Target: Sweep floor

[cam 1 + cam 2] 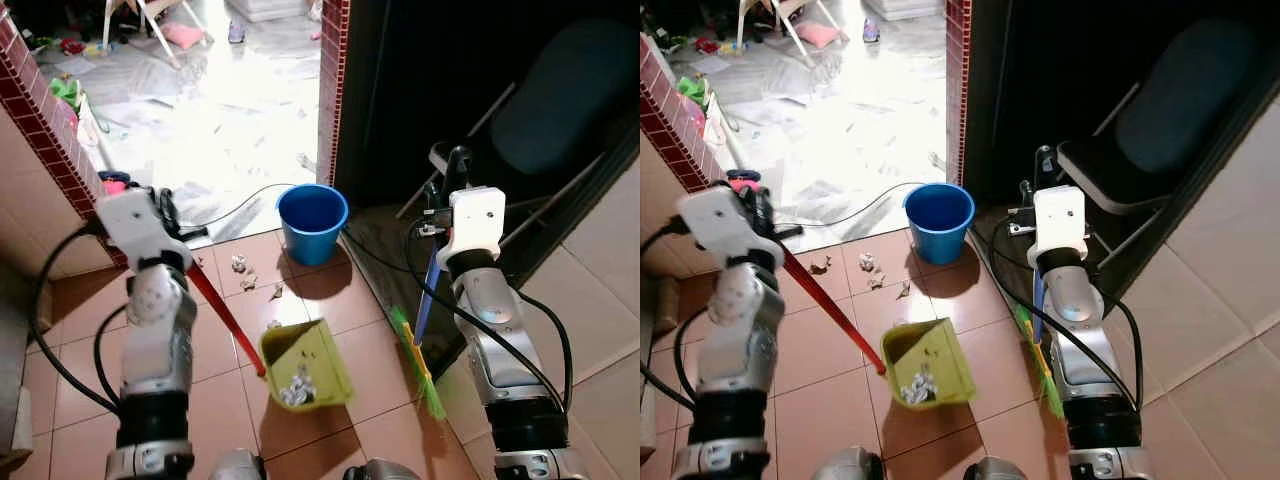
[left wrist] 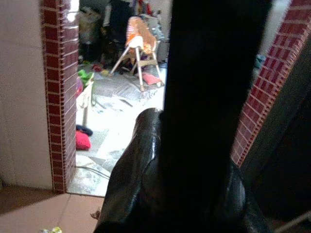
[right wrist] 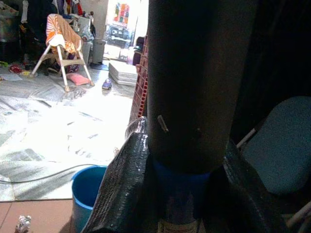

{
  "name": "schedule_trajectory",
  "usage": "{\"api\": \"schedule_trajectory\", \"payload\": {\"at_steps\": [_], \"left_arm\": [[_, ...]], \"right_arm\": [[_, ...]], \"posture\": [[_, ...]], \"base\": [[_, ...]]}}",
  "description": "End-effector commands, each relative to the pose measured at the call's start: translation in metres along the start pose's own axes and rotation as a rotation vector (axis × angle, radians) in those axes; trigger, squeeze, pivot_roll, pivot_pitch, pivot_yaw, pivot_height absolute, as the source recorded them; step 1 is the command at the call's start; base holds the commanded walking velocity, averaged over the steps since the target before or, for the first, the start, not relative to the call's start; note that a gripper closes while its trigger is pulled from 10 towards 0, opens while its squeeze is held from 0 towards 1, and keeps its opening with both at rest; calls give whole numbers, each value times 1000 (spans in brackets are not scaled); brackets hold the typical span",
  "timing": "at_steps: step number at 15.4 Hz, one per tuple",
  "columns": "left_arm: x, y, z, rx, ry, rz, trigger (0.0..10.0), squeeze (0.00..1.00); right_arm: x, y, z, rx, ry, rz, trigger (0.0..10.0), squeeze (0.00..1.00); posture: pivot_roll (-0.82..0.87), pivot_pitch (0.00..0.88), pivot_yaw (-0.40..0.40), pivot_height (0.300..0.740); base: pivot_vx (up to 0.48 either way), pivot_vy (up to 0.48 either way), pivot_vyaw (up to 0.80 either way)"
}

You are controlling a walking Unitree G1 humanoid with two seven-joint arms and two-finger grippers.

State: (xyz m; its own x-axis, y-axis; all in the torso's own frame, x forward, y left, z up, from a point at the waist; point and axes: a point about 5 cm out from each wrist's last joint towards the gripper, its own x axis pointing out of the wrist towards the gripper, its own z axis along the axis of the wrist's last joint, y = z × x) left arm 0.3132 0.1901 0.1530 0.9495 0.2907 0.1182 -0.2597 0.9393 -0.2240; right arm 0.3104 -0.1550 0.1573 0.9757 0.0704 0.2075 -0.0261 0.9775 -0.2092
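Your left end effector (image 1: pixel 168 205) is clamped on the red handle of the yellow-green dustpan (image 1: pixel 305 365), which holds crumpled paper. Your right end effector (image 1: pixel 447 172) grips the blue-handled broom (image 1: pixel 424 345) with green bristles; scraps (image 1: pixel 240 265) lie near the blue bucket (image 1: pixel 312 221).

No legible text or labels anywhere.

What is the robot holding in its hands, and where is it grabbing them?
The left gripper holds the dustpan near the top of its red handle. The right gripper holds the broom by the upper part of its blue stick.
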Motion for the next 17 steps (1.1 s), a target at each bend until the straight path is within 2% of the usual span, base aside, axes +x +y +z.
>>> {"api": "schedule_trajectory", "payload": {"at_steps": [1,3,6,8,11,12,15,16,17], "left_arm": [[8,-4,16,-93,-50,-8,10000,0],[17,-1,22,-183,-54,12,10000,0],[26,10,27,-252,-62,92,10000,0],[28,13,31,-245,-78,102,10000,0],[32,15,47,-161,-155,81,10000,0],[36,16,52,-176,-172,84,10000,0],[54,21,87,-165,-284,101,10000,0],[56,22,93,-159,-302,98,10000,0],[60,21,108,-147,-354,84,10000,0]], "right_arm": [[6,0,16,-2,-76,4,10000,0],[1,0,13,2,-65,9,10000,0],[-1,-3,11,0,-59,12,10000,0],[0,-4,12,-6,-59,14,10000,0],[0,-7,9,-15,-52,12,10000,0],[-1,-7,8,-17,-49,12,10000,0],[-2,-5,5,-25,-44,20,10000,0],[-3,-5,5,-26,-43,20,10000,0],[-4,-6,4,-27,-40,19,10000,0]], "posture": [[-26,52,-3,740],[-37,58,1,740],[-44,63,1,740],[-46,65,1,740],[-43,68,-1,740],[-35,70,-3,740],[-38,71,1,740],[-39,72,2,740],[-40,72,5,740]], "base": [[0,0,0],[0,0,0],[0,0,0],[0,0,0],[0,0,0],[0,0,0],[0,0,0],[0,0,0],[0,0,0]]}}
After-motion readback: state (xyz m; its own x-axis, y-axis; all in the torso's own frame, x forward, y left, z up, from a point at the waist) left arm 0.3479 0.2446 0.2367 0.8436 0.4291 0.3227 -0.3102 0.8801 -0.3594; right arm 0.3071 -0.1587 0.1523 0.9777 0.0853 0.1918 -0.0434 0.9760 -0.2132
